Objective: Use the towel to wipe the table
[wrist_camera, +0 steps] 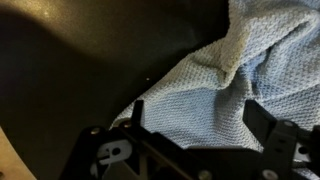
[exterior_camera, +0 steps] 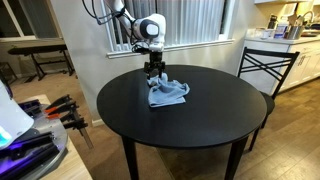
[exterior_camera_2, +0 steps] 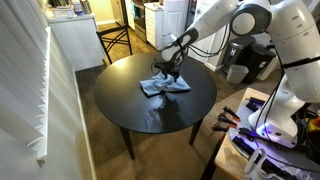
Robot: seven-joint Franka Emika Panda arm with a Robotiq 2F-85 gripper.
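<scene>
A light blue waffle-weave towel (exterior_camera: 167, 93) lies crumpled on the round black table (exterior_camera: 200, 115), toward its far side; it also shows in the other exterior view (exterior_camera_2: 163, 85) and fills the right part of the wrist view (wrist_camera: 215, 85). My gripper (exterior_camera: 152, 75) hangs straight down over the towel's far-left part, low and close to the cloth (exterior_camera_2: 168, 72). In the wrist view the two black fingers (wrist_camera: 198, 118) stand apart with towel fabric between them, not closed on it.
A black chair (exterior_camera: 264, 68) stands at the table's right far side, also seen in an exterior view (exterior_camera_2: 113, 42). A window with blinds lies behind the arm. Tool clutter (exterior_camera: 60, 108) sits to the left. The bare tabletop (exterior_camera_2: 150, 115) spreads in front of the towel.
</scene>
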